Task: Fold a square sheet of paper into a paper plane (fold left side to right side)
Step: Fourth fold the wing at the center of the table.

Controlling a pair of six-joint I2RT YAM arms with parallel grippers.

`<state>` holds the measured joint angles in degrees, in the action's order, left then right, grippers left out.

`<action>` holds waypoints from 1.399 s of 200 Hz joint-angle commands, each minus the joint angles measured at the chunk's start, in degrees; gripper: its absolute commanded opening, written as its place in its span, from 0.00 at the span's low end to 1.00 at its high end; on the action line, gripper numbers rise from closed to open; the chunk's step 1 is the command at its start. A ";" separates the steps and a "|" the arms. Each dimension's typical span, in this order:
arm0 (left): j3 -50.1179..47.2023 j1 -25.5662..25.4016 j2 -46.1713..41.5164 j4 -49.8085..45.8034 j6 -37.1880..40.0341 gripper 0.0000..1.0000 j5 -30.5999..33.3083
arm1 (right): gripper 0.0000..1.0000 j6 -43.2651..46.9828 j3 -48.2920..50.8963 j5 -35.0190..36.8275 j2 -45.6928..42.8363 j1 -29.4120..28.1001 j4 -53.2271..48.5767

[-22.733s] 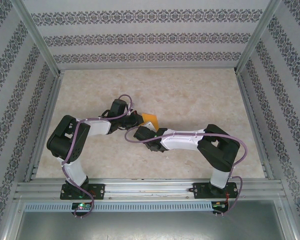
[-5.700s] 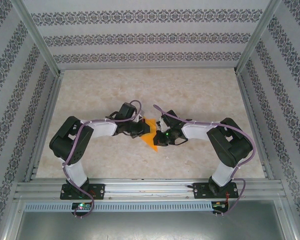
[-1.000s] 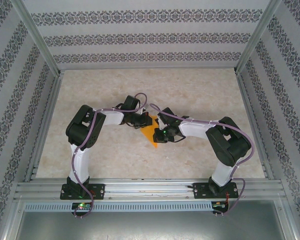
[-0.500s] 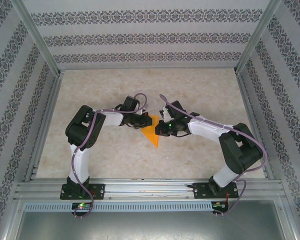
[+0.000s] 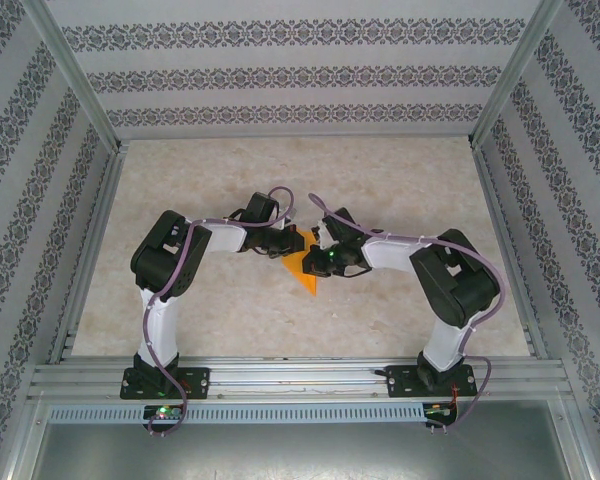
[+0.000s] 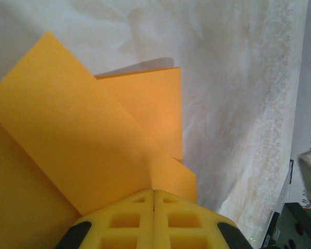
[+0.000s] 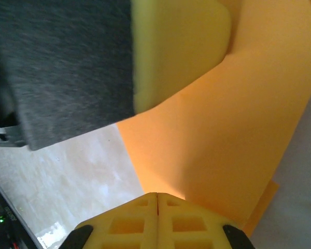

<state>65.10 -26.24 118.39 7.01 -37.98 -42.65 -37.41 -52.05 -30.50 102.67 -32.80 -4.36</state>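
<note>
Top view: the square sheet of paper (image 5: 303, 272), folded into an orange wedge, lies mid-tabletop (image 5: 400, 180), its upper end showing between both grippers. Left wrist view adds overlapping flaps and creases. Left fingers (image 6: 145, 210) and right fingers (image 7: 212, 215) are clenched, tips at the paper; cannot tell whether either pinches it.

I saw marbled beige tabletop (image 5: 310, 180), striped patterned walls (image 5: 300, 75) on three sides, aluminium rails (image 5: 300, 380) along near edge.
</note>
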 commanded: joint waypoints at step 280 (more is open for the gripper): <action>-1.03 0.21 3.04 -7.08 0.53 0.00 8.15 | 0.00 1.34 8.98 3.64 -2.60 -3.37 -8.21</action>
<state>65.17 -26.24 118.34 6.66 -38.00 -41.82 -36.51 -46.46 -27.35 100.16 -35.05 -1.87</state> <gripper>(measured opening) 0.055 0.046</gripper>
